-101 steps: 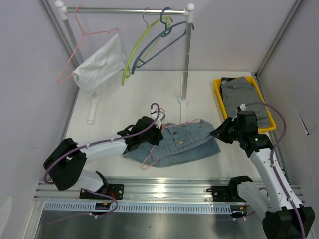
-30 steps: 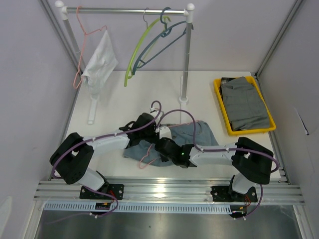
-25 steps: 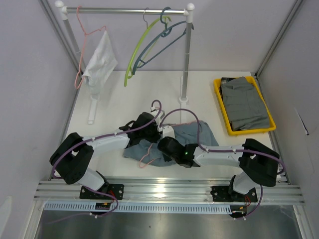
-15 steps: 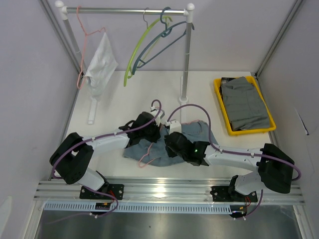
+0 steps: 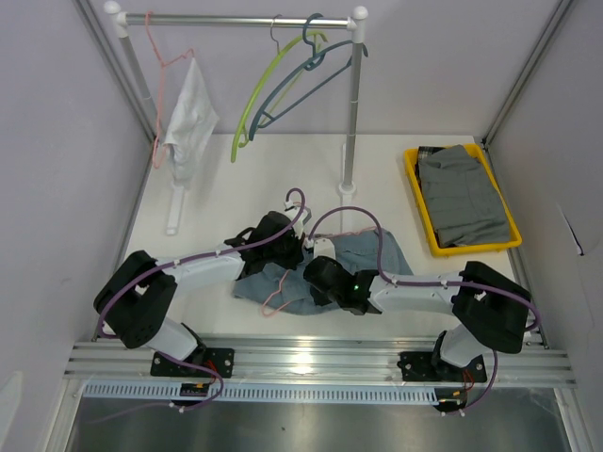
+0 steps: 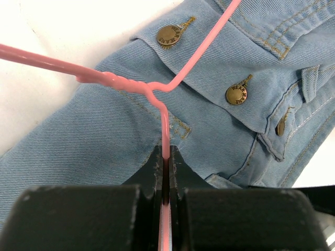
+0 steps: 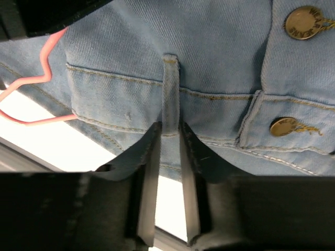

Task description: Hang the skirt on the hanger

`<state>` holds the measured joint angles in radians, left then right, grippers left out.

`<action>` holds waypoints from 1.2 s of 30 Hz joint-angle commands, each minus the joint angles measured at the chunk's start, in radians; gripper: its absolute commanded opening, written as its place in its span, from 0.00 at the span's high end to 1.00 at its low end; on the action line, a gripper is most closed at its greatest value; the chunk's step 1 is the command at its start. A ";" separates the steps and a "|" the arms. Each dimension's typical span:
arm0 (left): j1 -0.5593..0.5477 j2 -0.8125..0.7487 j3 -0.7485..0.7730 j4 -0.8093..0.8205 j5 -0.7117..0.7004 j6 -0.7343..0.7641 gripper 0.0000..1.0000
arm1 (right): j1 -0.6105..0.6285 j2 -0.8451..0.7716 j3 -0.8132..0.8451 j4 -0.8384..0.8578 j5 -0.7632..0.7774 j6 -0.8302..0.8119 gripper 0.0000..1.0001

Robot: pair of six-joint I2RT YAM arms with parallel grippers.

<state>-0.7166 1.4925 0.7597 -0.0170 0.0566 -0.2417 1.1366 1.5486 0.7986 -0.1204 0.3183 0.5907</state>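
Threading stage: denim skirt [image 5: 382,254] lies flat on the table [image 5: 236,188] between the arms, with the pink hanger [image 6: 199,55] lying across it. Here the left gripper [image 6: 165,152] is clenched on the hanger's neck. The right gripper [image 7: 167,137] straddles a belt loop [image 7: 170,89]; whether it pinches or has released cannot be told. Next move likely calls for opening the waistband to admit a hanger arm. Yellow tray [image 5: 412,179], far right, holds a folded grey garment [image 5: 462,193].

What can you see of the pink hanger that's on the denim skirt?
The pink hanger is thin wire coated in glossy pink, with a twisted neck where its two shoulders meet. One shoulder runs out over the white table, the other crosses the buttoned denim skirt. The left end effector is shut on its stem just below the twist.
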 commanded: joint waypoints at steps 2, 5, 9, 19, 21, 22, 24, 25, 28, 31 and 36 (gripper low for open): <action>0.011 -0.008 0.029 0.057 0.005 0.022 1.00 | -0.006 -0.036 -0.018 0.005 0.016 0.018 0.85; 0.012 -0.011 0.029 0.060 0.002 0.021 1.00 | -0.021 -0.097 -0.021 -0.047 0.030 0.020 0.96; 0.013 -0.012 0.033 0.060 -0.004 0.024 1.00 | -0.040 -0.205 -0.029 -0.119 0.033 0.023 1.00; 0.016 -0.017 0.039 0.061 -0.006 0.025 1.00 | -0.126 -0.426 -0.029 -0.248 -0.001 0.014 1.00; 0.017 -0.023 0.047 0.068 -0.009 0.024 1.00 | -0.132 -0.432 -0.022 -0.262 -0.018 0.008 1.00; 0.017 -0.026 0.050 0.066 -0.009 0.025 1.00 | -0.127 -0.430 -0.021 -0.265 -0.022 0.009 1.00; 0.017 -0.028 0.075 0.054 -0.026 0.036 1.00 | -0.120 -0.429 -0.022 -0.269 -0.030 0.011 1.00; 0.019 -0.026 0.082 0.046 -0.037 0.042 1.00 | -0.114 -0.430 -0.024 -0.269 -0.030 0.015 1.00; 0.025 -0.023 0.119 0.025 -0.052 0.056 1.00 | -0.078 -0.449 -0.030 -0.295 -0.015 0.029 1.00; 0.040 -0.037 0.133 0.025 -0.051 0.061 1.00 | -0.058 -0.485 -0.047 -0.312 -0.027 0.043 0.97; 0.080 -0.040 0.150 -0.026 -0.113 0.087 1.00 | -0.020 -0.515 -0.085 -0.331 -0.038 0.067 0.98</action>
<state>-0.6754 1.4918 0.8551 -0.0532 0.0200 -0.1883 1.0885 1.0683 0.7307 -0.4187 0.2806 0.6300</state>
